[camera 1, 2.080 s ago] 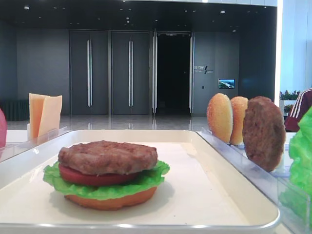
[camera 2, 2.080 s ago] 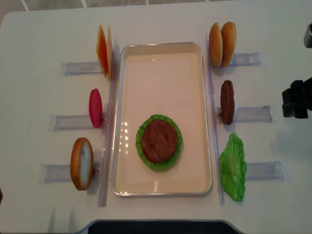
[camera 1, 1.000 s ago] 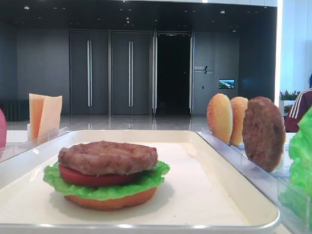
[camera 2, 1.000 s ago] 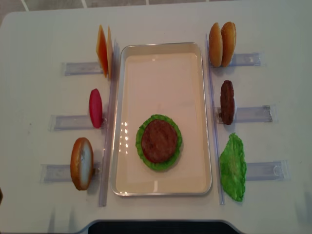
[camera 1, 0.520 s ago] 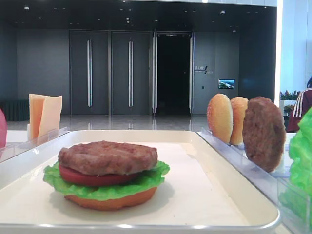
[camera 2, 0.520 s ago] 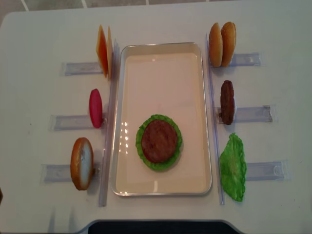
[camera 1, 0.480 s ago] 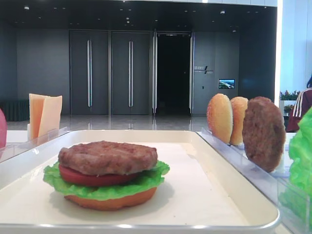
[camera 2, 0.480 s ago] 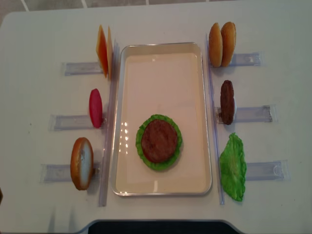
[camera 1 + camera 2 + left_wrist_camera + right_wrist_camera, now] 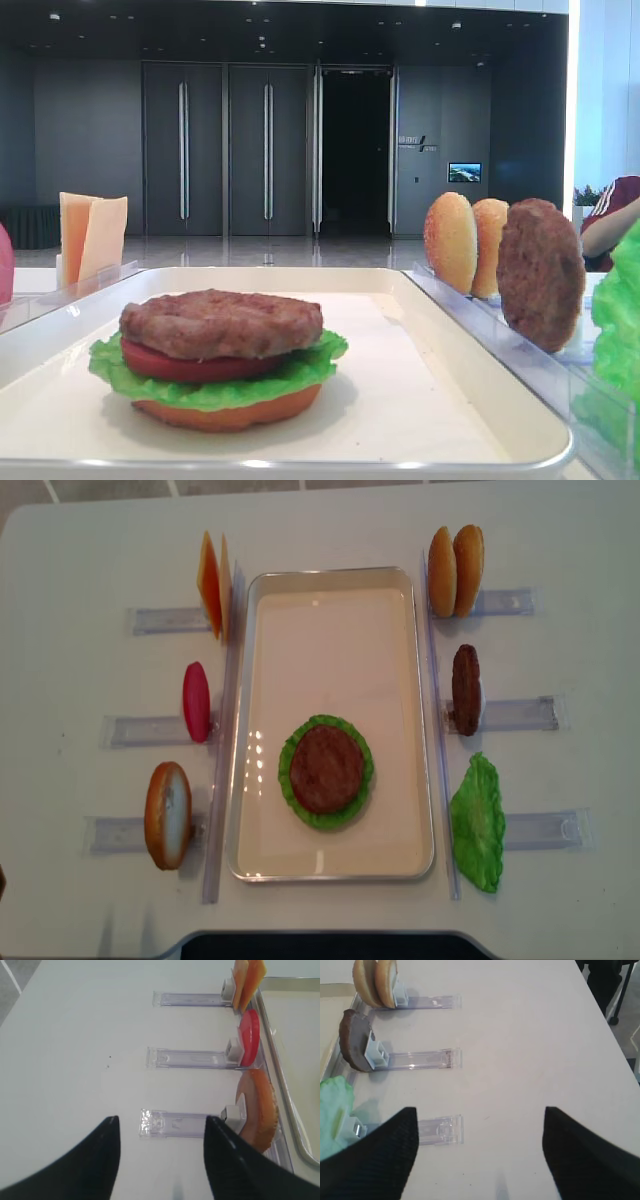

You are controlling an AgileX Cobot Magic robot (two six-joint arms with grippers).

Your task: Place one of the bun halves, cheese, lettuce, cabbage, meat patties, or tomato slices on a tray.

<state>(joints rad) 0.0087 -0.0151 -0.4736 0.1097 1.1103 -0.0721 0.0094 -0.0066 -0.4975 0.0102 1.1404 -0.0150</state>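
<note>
1. My right gripper hangs with jaws spread wide and empty above bare table, out beyond the racks to the right of the tray; my left gripper, likewise parted and holding nothing, hovers off the tray's left side.
2. On the tray's near half sits the stack: the lighter meat patty on top, over a tomato slice, lettuce and the flat bottom bun. I judge this placement finished.
3. Right of the tray, clear racks hold spares on edge, presumably so jaws can pinch them: a lettuce leaf nearest, then the darker patty, then two bun halves.
4. Left of the tray stand another bun half, a red tomato slice and, farthest, the cheese.
</note>
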